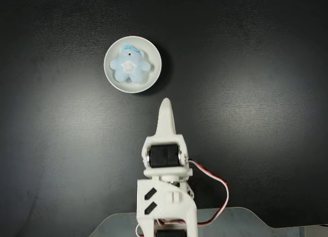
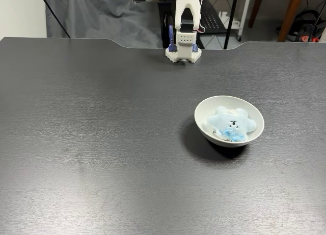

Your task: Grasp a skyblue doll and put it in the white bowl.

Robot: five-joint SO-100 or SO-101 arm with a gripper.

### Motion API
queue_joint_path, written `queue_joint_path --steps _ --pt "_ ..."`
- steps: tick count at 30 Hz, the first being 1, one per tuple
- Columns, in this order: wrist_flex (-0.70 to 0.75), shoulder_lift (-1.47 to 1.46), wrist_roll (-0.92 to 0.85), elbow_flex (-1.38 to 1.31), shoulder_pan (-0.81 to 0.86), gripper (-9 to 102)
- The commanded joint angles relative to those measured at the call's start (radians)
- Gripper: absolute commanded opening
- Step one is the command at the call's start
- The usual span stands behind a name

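By every sign the task was finished. In the fixed view from above, the white bowl point(image 1: 108, 67) sat toward the upper left on the dark tabletop point(image 1: 256, 93), and the skyblue doll point(image 1: 131, 65) lay inside it, belly up with its white patch showing and its darker blue top toward the far rim. The doll filled most of the bowl's floor and nothing else lay in there with it. Lower and to the right of the bowl, the gripper point(image 1: 165, 104) pointed toward it but stood clear, its fingers pressed together into one white tip and holding nothing.

In the fixed view across the tabletop, the arm point(image 2: 184, 21) stood folded up at the far edge, well apart from the bowl point(image 2: 253, 114) at right, where the doll point(image 2: 230, 124) rested against the near wall. I judged nothing was left to do.
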Motion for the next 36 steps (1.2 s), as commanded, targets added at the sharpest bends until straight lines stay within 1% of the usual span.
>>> queue_joint_path --steps 1,4,9,12,15,17,21,33,36 --pt "0.003 0.164 0.002 0.092 0.011 11" --pt "-0.011 0.328 0.014 0.291 0.002 11" --pt "-0.025 0.577 0.017 0.77 0.012 11" --pt "-0.115 0.765 0.04 1.025 0.014 8" --pt "-0.241 0.896 0.135 1.224 0.014 2" --pt "-0.276 0.897 0.206 1.304 0.014 -1" --pt "-0.276 0.894 0.279 1.402 0.006 -1" --pt "-0.268 0.893 0.268 1.589 0.011 0" --pt "-0.227 0.893 0.268 1.589 0.006 0"
